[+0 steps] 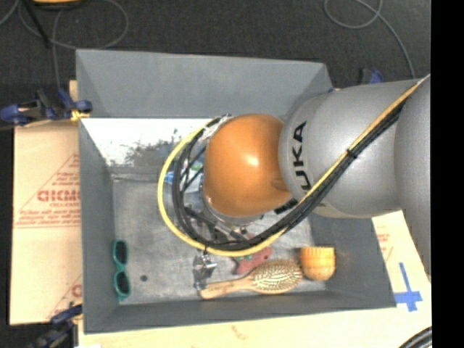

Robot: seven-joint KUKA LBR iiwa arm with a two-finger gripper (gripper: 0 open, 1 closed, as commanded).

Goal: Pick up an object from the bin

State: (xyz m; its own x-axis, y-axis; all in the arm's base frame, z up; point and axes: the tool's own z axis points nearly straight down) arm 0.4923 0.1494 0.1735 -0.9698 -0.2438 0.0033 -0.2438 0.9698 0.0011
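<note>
So the gripper (pixel 205 268) is seen low at the front of the bin (pixel 96 216), poking out from under the orange wrist cover (pixel 243 165), right by the handle end of a wooden hairbrush (pixel 262 279). The brush is laid flat along the front wall, bristle head to the right and handle to the left, so the thin handle is probably the easy bit to be grabbed. That'd explain why the gripper is parked there and not over the head.

A reddish-pink thing (pixel 254 261) is tucked just behind the brush, half covered by the cable loop (pixel 162 194). An orange-yellow cup-like thing (pixel 317 262) is sat just beside the brush head. The teal sunglasses (pixel 119 270) are left well apart by the left wall.

Whether the gripper is spread or pressed shut can't be told, since it's mostly hidden by the wrist and cables. Nothing can be made out as pinched in it, and contact with the handle can't be confirmed either. Nothing looks lifted, so the pick is judged as not yet done.
</note>
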